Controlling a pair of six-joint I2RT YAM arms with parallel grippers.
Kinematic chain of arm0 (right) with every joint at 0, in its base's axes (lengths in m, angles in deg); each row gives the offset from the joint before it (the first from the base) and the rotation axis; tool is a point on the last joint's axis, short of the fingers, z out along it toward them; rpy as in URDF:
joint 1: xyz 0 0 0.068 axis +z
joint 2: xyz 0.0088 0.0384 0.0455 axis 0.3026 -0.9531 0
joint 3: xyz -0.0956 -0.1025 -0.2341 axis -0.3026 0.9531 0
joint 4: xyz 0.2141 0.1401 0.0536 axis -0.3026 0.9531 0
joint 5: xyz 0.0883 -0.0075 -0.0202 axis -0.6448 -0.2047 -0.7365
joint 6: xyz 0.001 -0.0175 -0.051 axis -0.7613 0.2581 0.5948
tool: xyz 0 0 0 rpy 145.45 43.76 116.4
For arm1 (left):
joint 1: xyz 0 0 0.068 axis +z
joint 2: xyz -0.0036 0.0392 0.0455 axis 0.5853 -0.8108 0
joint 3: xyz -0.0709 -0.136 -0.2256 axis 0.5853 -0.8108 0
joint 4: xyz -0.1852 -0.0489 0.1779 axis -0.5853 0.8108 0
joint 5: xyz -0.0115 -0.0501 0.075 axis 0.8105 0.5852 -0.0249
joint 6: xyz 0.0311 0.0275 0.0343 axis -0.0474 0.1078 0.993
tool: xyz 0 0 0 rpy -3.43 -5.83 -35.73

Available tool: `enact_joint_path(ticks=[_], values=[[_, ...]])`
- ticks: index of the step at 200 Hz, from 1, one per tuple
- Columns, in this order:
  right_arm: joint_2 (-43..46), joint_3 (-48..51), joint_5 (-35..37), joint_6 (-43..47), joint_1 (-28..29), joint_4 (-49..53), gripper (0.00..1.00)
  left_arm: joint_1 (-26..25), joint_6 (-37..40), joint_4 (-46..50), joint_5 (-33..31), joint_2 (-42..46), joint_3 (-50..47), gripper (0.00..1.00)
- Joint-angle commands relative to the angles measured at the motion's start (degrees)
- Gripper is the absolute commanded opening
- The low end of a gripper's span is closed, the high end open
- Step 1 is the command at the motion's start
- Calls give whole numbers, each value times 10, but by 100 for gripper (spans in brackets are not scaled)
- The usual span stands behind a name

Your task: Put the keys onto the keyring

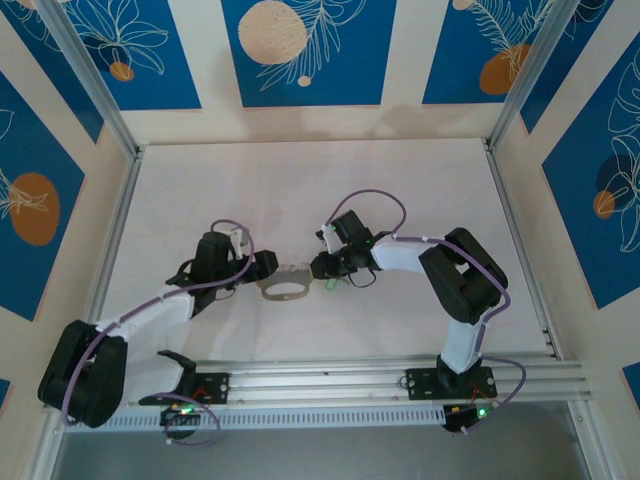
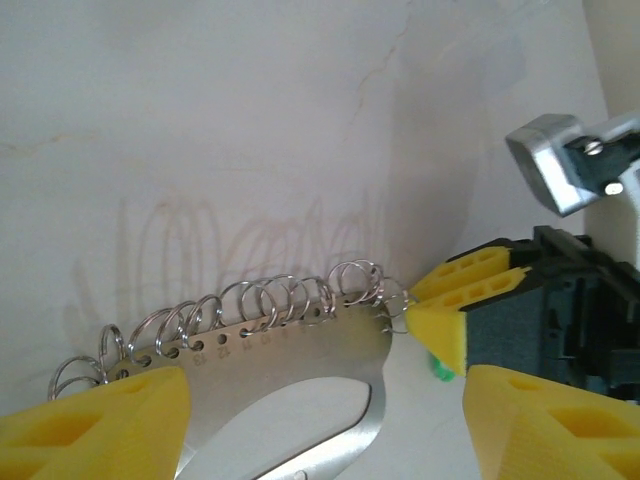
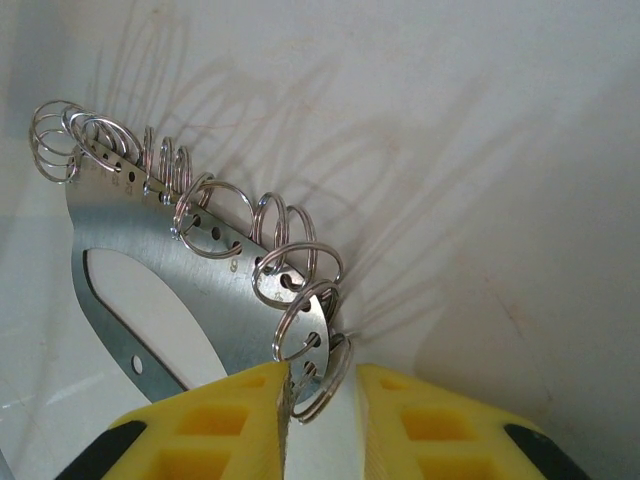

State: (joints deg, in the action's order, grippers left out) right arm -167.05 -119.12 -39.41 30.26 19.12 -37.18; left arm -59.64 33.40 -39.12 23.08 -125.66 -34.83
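Nearest in on the top view is the aluminium rail (image 1: 330,380) with both arm bases bolted to it. A bit further in, about mid-table (image 1: 300,190), sits the keyring (image 2: 290,355). It's a flat grey oval plate with a row of little split rings along its far edge.

The left gripper (image 1: 264,268) comes at it from 9 o'clock. On its own wrist view it stands wide, with nothing between the pads (image 2: 90,420). There's a visible gap beside one pad, so I'd say it's hovering above the plate, not clamping it.

The right gripper (image 3: 325,388) comes in from about 2 o'clock, jaws nearly together, with the end ring (image 3: 318,375) in the narrow slot between them. I can't tell if it's actually pinching that ring or just around it. My guess is it wants that ring steadied or pried so a key can go on.

The key (image 2: 438,372) is a tiny mint-green speck at roughly 4 o'clock off the keyring's end, tucked under the right gripper's fingers (image 2: 470,285). I can't tell whether it's held or lying on the table. It doesn't look threaded yet.

Awkward bits: the neighbouring rings crowd the end one, and those fingers cover most of the key.

Further out it's white tabletop, then blue leaf-print wall panels (image 1: 308,50) at 12 o'clock.
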Motion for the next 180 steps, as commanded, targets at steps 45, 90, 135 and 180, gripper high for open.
enact_joint_path(ticks=[45,90,135,180], values=[[43,20,-24,-5,-27,-8,37,-5,13,44,7,33,34,74],[10,-14,-57,-7,-33,-22,40,-5,12,40,7,25,34,74],[-31,-43,-82,-9,-33,-36,41,-5,12,39,4,26,30,74],[-36,-35,-102,-5,-33,-39,40,-5,13,39,2,28,30,75]])
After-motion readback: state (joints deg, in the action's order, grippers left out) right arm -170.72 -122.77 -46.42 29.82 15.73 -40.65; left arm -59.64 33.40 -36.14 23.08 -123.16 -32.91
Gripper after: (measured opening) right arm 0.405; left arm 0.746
